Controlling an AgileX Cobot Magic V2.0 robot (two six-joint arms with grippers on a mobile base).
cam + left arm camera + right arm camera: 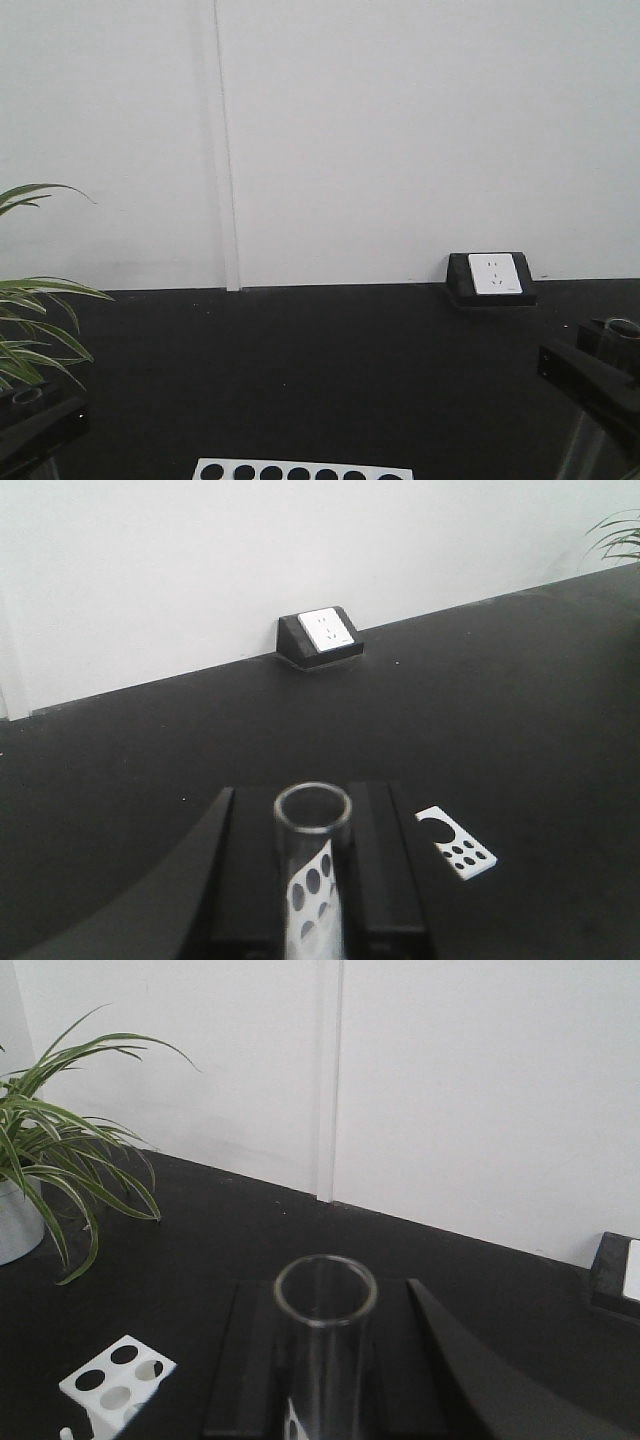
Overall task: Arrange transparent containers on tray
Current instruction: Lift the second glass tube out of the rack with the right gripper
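My left gripper (312, 815) is shut on a clear glass test tube (313, 880), one of the transparent containers. It stands upright between the black fingers (245, 880), open rim toward the camera. My right gripper (325, 1300) is likewise shut on a second transparent container (325, 1370), also rim up. In the front view the left gripper (40, 425) sits at the bottom left corner and the right gripper (590, 375) at the right edge, with a tube rim (622, 328) showing on top. The tray, the white rack with round holes, is in view.
The white rack with round dark holes (300, 470) lies at the near table edge, also in view as rack (455, 842) and rack (115, 1380). A socket box (490, 278) sits against the back wall. A potted plant (60, 1130) stands at the left.
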